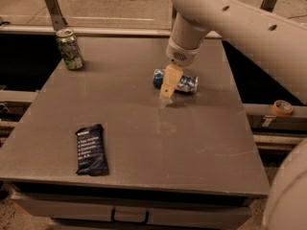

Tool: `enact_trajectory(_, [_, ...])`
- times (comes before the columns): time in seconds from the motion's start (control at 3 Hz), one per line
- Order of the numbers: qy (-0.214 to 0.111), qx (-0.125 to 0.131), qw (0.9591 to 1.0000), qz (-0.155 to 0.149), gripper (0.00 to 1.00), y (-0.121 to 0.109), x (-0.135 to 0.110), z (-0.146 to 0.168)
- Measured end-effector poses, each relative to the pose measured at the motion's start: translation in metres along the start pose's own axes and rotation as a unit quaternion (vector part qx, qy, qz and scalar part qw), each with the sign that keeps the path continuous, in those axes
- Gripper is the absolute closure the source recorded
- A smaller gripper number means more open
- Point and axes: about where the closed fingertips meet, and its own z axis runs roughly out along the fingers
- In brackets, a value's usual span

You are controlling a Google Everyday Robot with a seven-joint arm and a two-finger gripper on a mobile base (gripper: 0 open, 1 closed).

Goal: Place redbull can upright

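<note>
The redbull can [184, 82], blue and silver, lies on its side on the grey table [192, 143], right of the middle toward the back. My gripper [168, 86] hangs from the white arm directly over the can's middle and in front of it, its tan fingers pointing down at the table. The can shows on both sides of the fingers. It rests on the table and is not lifted.
A green patterned can [69, 48] stands upright at the back left corner. A dark blue snack bar [90, 149] lies at the front left. A roll of tape [281, 108] sits on a rail off the table's right side.
</note>
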Motion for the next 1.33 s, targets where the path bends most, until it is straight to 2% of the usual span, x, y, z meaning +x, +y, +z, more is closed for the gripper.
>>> enact_trajectory(0.67, [0.015, -0.006, 0.9996, 0.022, 0.41, -0.003, -0.011, 0.011])
enact_trajectory(1.33, [-0.001, -0.006, 0.9999, 0.011, 0.88, 0.005, -0.022, 0.0])
